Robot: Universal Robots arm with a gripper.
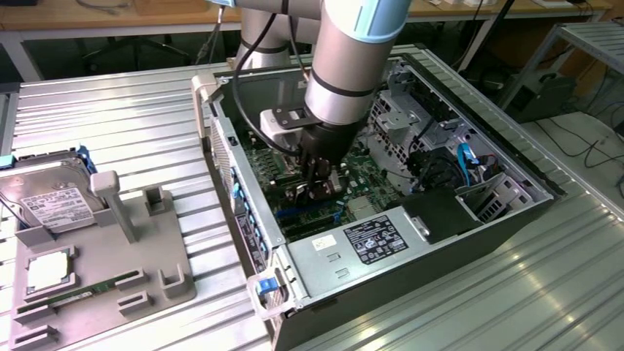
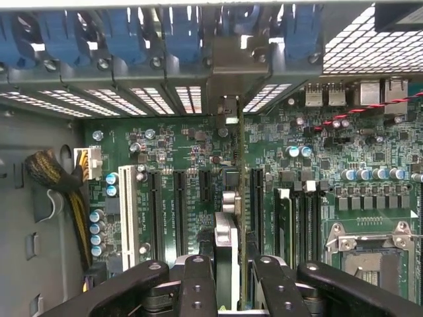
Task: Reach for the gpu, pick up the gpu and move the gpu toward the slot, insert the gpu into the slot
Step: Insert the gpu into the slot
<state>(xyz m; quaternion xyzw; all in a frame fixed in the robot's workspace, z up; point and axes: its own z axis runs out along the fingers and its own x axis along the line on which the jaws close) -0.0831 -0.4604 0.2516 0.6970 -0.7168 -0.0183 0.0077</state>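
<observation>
Partly closed claw [image 2: 230,290] is gripping the thin dark circuit card with a silvery end bracket [image 2: 228,238] edge-on between its fingers, upright over the green motherboard [image 2: 165,139].

Hand [image 2: 231,267] matt black; gpu [image 2: 230,205] bracket bare metal; table [image 1: 117,124] ribbed matt metal.

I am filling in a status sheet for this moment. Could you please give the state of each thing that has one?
gripper: shut on the gpu.
gpu: held upright on its edge, inside the computer case, over the motherboard.
computer case: open, lying on its side.
hard drive: resting in the grey fixture, outside the computer case.
memory stick: lying in the same fixture.
</observation>
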